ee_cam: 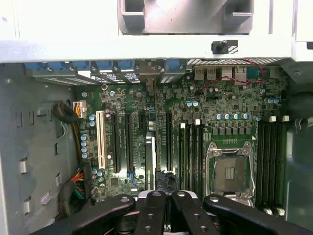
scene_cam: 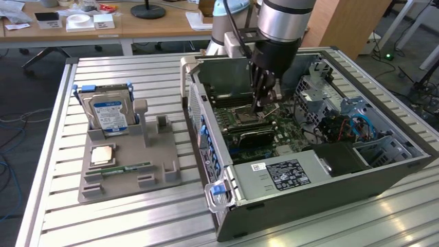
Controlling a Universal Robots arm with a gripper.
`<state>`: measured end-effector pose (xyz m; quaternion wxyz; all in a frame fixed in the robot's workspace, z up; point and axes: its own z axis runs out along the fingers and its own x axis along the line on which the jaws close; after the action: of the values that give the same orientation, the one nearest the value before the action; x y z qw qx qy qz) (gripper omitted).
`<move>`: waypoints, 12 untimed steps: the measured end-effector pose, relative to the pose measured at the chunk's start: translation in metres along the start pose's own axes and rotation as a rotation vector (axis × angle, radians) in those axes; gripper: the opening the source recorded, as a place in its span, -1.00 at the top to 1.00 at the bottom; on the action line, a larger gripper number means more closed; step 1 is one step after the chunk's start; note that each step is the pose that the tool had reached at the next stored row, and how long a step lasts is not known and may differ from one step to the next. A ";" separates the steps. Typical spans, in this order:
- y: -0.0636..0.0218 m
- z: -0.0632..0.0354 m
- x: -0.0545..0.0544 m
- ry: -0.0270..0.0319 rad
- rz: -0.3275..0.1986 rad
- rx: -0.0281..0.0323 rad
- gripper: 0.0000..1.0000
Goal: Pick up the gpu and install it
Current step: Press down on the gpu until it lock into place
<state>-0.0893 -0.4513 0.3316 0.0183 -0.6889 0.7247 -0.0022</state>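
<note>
Black multi-finger pincer (scene_cam: 264,105) (ee_cam: 164,200): fingers drawn together, low inside the open dark-grey computer case (scene_cam: 329,190), above the green motherboard (scene_cam: 288,134). Nothing is pinched.

Thin black gpu card (scene_cam: 257,135) (ee_cam: 149,156): on edge among the long slots, near the fingertips; looks seated, unconfirmed.

Judgement: keep the card square to its slot and press evenly along its edge.

Grey moulded holder (scene_cam: 158,172), outside the case: silver hard drive with blue-white label (scene_cam: 110,114), narrow green memory stick (scene_cam: 127,168).

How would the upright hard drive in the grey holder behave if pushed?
Metal-cased, the hard drive is probably rigid and heavy for its size. Standing on edge, it might tip, though the grey holder braces it.
</note>
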 end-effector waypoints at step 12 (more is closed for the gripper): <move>-0.0003 -0.0112 0.000 -0.0005 0.000 0.0095 0.79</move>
<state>-0.0893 -0.4512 0.3428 0.0217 -0.6888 0.7246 -0.0055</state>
